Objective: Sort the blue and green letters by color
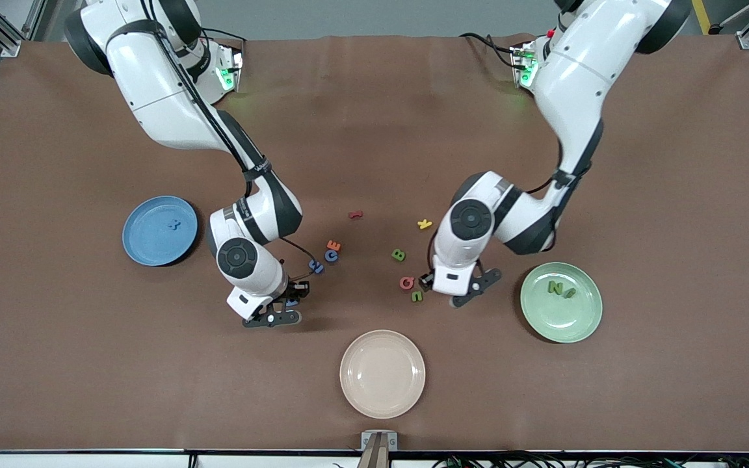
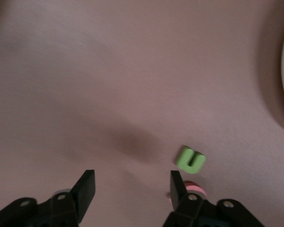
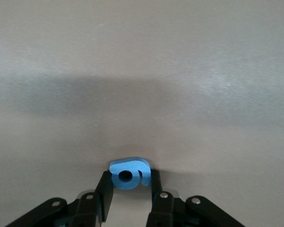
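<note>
Pinching blue 6-like letter (image 3: pixel 128 174), chunky, right gripper (image 3: pixel 128 191), maybe lifted

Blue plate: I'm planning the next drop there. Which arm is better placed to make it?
Right. The right gripper is shut on a blue letter, near the blue plate; the left gripper stands open, holding nothing.

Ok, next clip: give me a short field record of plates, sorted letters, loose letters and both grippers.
blue plate: one blue letter on it
green plate: two green letters on it
cream plate: nothing on it
loose blue: two letters beside the orange letter
loose green: B; small green piece beside the pink letter
right gripper: shut on a blue 6-like letter, low at the table
left gripper: open, above the table near the small green piece
</note>
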You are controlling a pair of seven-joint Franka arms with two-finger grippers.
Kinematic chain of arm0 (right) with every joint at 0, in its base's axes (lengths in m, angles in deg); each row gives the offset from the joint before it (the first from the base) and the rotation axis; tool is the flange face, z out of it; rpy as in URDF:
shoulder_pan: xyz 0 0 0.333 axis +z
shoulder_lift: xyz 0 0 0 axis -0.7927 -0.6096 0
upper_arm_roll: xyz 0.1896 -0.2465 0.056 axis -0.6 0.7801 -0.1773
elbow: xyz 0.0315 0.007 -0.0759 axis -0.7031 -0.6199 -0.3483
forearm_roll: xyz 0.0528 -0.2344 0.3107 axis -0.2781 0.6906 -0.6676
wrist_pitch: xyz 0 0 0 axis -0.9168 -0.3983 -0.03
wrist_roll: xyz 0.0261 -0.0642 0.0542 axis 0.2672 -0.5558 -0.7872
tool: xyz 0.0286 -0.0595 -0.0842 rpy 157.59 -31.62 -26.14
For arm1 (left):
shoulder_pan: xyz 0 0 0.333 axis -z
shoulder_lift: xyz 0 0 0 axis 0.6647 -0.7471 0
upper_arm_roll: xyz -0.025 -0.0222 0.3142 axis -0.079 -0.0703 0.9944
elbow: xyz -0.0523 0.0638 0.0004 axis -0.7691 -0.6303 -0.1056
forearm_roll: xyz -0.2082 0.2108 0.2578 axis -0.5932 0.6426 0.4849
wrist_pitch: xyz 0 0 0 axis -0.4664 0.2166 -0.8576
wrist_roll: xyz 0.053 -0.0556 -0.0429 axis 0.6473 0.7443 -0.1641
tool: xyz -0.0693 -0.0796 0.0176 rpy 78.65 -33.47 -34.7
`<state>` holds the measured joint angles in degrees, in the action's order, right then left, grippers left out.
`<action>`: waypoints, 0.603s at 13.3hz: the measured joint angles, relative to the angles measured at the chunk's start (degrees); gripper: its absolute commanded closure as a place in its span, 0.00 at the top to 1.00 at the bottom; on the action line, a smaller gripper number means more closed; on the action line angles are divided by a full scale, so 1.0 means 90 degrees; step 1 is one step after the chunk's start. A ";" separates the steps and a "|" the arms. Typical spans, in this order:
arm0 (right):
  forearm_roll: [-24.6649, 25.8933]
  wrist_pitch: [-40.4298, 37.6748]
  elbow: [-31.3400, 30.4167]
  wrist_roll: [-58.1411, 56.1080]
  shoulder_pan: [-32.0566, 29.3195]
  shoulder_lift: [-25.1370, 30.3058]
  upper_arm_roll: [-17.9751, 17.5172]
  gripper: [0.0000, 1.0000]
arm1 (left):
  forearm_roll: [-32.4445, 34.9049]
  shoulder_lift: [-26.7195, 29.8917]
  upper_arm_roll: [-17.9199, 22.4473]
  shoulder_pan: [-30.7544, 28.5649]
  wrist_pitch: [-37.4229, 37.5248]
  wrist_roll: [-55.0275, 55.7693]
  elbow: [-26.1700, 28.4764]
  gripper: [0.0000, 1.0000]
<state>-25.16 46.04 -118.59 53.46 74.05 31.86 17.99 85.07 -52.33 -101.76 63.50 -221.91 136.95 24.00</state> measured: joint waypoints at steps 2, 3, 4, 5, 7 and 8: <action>0.0002 -0.0375 -0.0077 -0.0130 -0.0107 0.0233 0.0031 0.12 | 0.0000 -0.0429 0.0030 0.0143 -0.0016 0.0103 -0.0511 0.62; 0.0002 -0.0439 -0.0278 -0.0323 -0.0198 0.0486 0.0043 0.12 | 0.0000 -0.0571 0.0055 0.0211 -0.0021 0.0111 -0.0706 0.61; 0.0002 -0.0491 -0.0590 -0.0541 -0.0322 0.0821 0.0050 0.12 | 0.0000 -0.0664 0.0093 0.0268 -0.0058 0.0111 -0.0837 0.61; 0.0002 -0.0535 -0.0975 -0.0777 -0.0474 0.1196 0.0053 0.12 | 0.0000 -0.0723 0.0115 0.0305 -0.0141 0.0111 -0.0920 0.62; 0.0002 -0.0555 -0.1867 -0.1320 -0.0827 0.1973 0.0057 0.13 | 0.0000 -0.0783 0.0144 0.0325 -0.0354 0.0111 -0.0960 0.61; 0.0002 -0.0552 -0.2312 -0.1588 -0.1019 0.2326 0.0060 0.13 | 0.0000 -0.0810 0.0157 0.0325 -0.0467 0.0111 -0.0965 0.61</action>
<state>-25.14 41.07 -139.41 39.16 64.87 52.79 18.53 85.07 -59.63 -100.35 66.42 -226.12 137.95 15.32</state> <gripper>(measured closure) 0.634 0.383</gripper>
